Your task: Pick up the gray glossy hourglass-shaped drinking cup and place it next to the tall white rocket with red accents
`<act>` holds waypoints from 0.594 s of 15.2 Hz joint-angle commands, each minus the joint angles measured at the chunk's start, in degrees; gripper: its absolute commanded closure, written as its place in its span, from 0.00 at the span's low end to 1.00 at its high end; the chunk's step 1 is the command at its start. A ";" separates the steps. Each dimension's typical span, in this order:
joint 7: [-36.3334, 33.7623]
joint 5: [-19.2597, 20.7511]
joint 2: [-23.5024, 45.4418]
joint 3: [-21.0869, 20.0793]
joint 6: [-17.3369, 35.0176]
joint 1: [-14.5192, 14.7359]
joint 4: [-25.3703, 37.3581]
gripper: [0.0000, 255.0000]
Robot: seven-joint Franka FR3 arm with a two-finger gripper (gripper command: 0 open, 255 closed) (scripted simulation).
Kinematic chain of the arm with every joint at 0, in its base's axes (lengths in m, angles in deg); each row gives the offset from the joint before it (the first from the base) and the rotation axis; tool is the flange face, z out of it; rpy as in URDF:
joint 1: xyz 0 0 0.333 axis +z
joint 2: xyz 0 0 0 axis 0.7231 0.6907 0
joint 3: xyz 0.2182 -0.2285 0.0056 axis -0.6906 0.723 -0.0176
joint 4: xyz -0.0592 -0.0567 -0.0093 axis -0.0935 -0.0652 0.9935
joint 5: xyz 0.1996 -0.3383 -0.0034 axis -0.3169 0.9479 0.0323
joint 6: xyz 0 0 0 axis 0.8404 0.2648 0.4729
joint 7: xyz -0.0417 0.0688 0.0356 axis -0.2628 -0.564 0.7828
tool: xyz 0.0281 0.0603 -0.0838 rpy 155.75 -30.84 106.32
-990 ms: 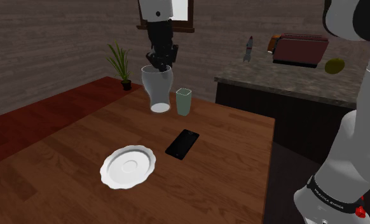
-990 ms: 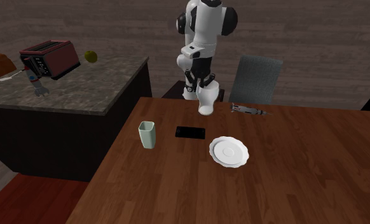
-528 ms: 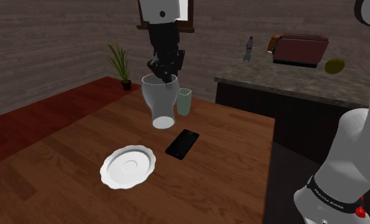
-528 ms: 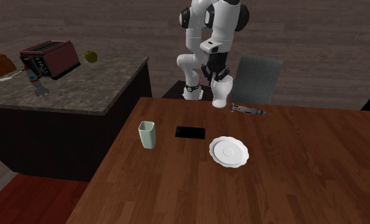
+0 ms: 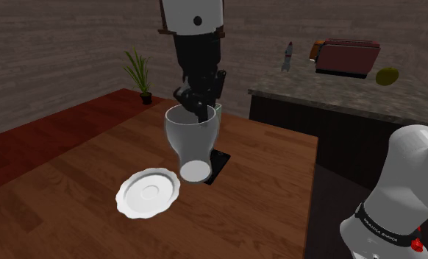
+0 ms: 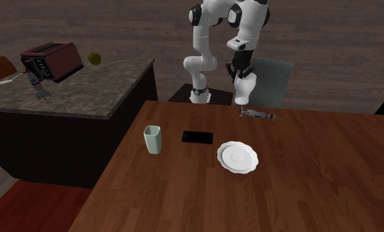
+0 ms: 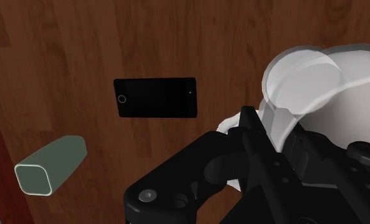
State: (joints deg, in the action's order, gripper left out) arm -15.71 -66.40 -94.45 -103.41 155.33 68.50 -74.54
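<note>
Black two-finger tool (image 5: 198, 99) clamped on the rim of the gray glossy hourglass-shaped cup (image 5: 193, 143). Cup hangs rim-up, lifted clear of the brown wooden table (image 5: 73, 199). In the shoulder view it overlaps a flat black phone (image 5: 220, 159), just beside a white scalloped plate (image 5: 149, 193). Pale green square tumbler (image 6: 152, 139) stands near the phone.

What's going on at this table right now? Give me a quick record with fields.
gripper: shut on the cup's rim
cup: grey, glossy, opening up, held clear of the table
rocket: lying on the table, near its far edge in the second exterior view
plate: white, on the table
phone: black, flat, between plate and tumbler
tumbler: pale green, upright on the table
</note>
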 commanded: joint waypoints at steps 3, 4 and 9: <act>-1.46 -0.43 -0.76 -0.75 2.15 0.66 -2.89 1.00; -1.47 -0.46 -0.84 -0.75 2.93 0.66 -3.75 1.00; -1.59 -0.53 -1.05 -0.77 6.81 0.70 -7.83 1.00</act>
State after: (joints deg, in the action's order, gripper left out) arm -17.18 -66.94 -95.52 -104.13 161.30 69.16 -81.61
